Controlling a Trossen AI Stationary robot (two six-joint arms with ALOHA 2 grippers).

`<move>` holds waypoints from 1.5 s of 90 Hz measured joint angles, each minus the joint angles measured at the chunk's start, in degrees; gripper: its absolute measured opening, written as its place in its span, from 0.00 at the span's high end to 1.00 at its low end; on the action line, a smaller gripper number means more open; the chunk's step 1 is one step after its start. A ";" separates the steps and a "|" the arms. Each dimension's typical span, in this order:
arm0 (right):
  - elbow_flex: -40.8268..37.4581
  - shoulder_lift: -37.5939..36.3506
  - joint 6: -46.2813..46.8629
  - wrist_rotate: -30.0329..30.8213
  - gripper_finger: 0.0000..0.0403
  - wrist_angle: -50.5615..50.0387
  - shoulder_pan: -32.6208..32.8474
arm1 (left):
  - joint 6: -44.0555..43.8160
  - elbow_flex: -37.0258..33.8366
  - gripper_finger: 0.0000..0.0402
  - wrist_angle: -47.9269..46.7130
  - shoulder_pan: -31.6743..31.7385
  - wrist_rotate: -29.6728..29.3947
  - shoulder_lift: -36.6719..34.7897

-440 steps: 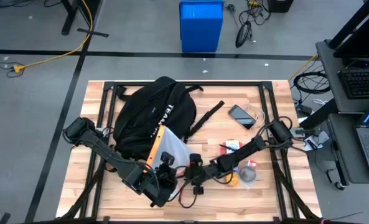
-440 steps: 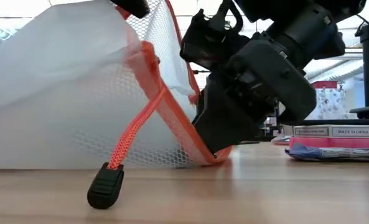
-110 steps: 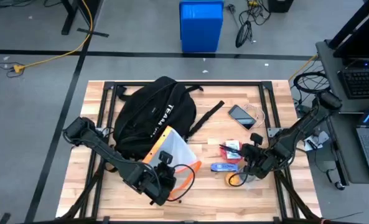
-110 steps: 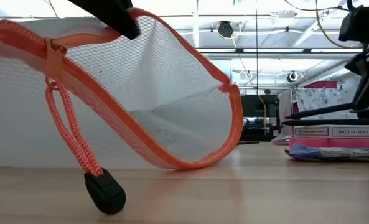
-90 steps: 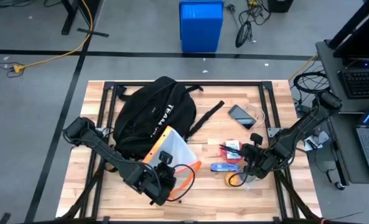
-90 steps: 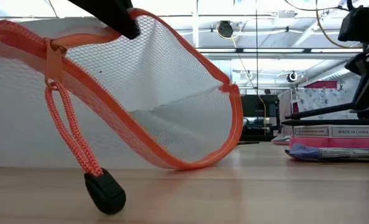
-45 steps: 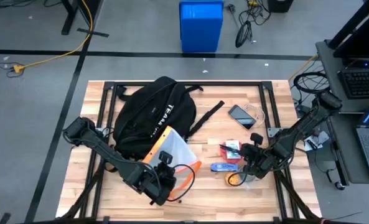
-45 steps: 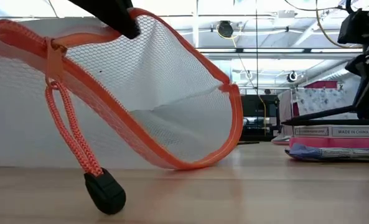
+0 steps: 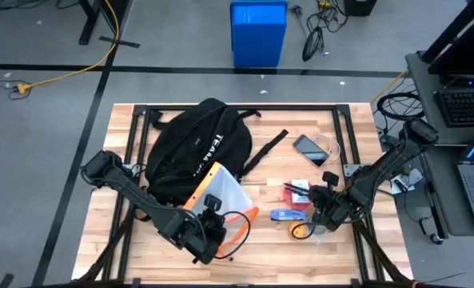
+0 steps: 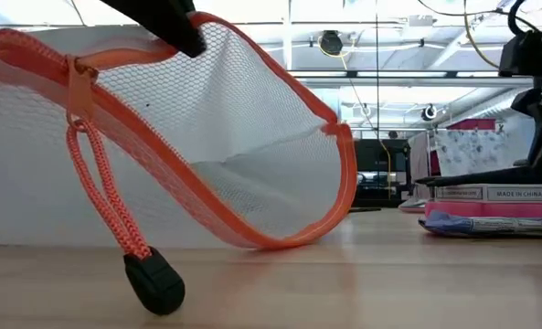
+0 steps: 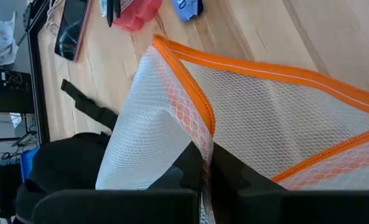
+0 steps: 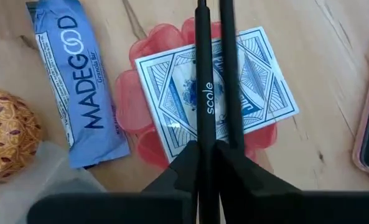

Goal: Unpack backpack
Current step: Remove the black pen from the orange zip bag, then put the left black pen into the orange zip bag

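- Backpack [image 9: 195, 150]: large, black, lying on the tabletop [image 9: 348, 256] toward the far-left corner, a strap trailing toward the middle. The mesh pouch leans out of its near side.
- Mesh pouch [image 10: 207, 146]: white net with orange zip edging, mouth gaping open, zip pull [image 10: 154, 283] resting on the wood. Soft and floppy; it will probably sag and swing once lifted.
- Left tool [image 9: 211, 216]: near the front edge, left of centre, fingers pinched together on the pouch's orange-edged mesh [image 11: 196, 134].
- Right tool [image 12: 210, 99]: right of centre, over the unpacked items, with two thin black pens [image 12: 201, 74] held between its closed fingers above a deck of playing cards [image 12: 218, 102].
- Already out, right half of the tabletop: blue snack bar [image 12: 78, 87], phone [image 9: 310, 150], a yellow-orange patterned ball [image 12: 7, 134], a flat pink-red scalloped item under the cards.
- Step in hand, as judged: setting the pens down among the unpacked items while the pouch is held.
- To do it well: lower the pens until they lie flat on bare wood beside the cards, not on them, then part the fingers so they do not roll.
- Pouch: draw it clear of the backpack toward the front edge with the mouth kept upward; whether anything remains inside cannot be told.
- Risk: the dangling zip pull or the strap could snag.
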 joint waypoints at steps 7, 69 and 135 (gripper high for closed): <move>0.01 0.00 -0.04 -0.43 0.94 0.30 -0.02 | 0.00 0.00 1.00 0.00 0.02 -0.01 0.00; 6.30 -0.15 -2.40 -0.40 0.80 -3.48 -0.02 | 0.03 0.00 1.00 0.00 0.02 -0.01 0.00; 12.22 -0.15 -15.26 -0.31 0.80 1.67 -0.02 | 0.07 0.00 1.00 0.00 0.13 -0.01 0.00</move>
